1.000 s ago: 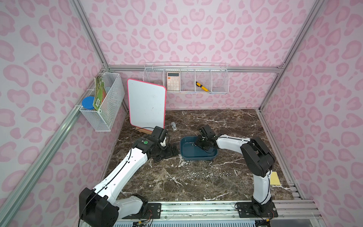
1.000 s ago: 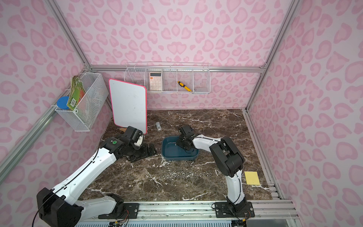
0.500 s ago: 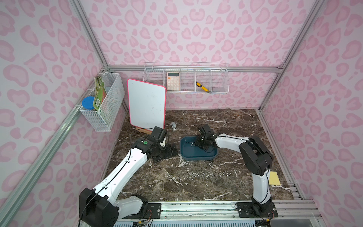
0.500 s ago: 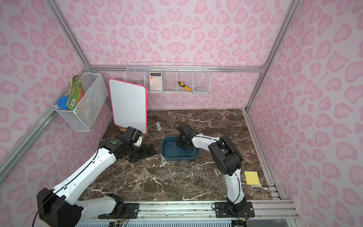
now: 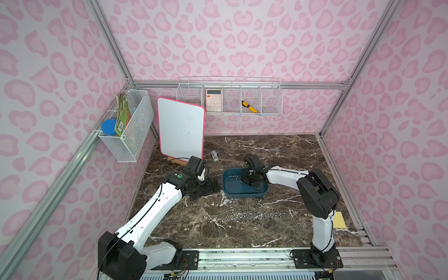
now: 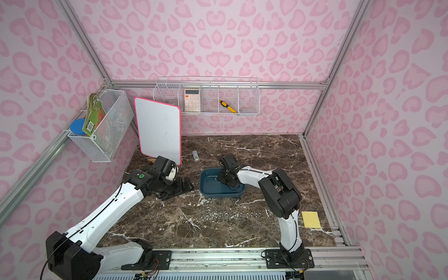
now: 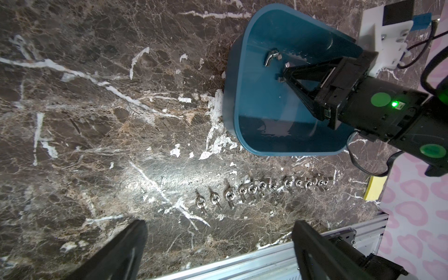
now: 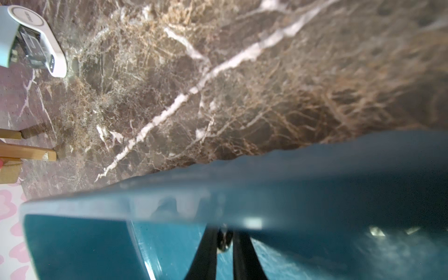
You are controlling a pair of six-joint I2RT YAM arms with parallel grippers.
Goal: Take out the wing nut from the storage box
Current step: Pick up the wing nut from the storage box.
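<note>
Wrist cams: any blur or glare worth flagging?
Right wrist view: storage box rim fills the foreground, blurred; the wing nut in the right gripper is soft too. Left wrist view: sharp, with a glare patch on the marble table.

We find the box point(image 5: 244, 194) hemmed in: the left gripper point(image 7: 219, 224), jaws wide, sits near its left wall; the right gripper point(image 7: 284, 74), pinching a nut point(image 8: 224, 240), reaches in over its right rim. A nut row point(image 5: 257, 215) lies in front of the box; behind it we have open marble point(image 5: 269, 150), with a whiteboard point(image 5: 180, 131) off to the back left
</note>
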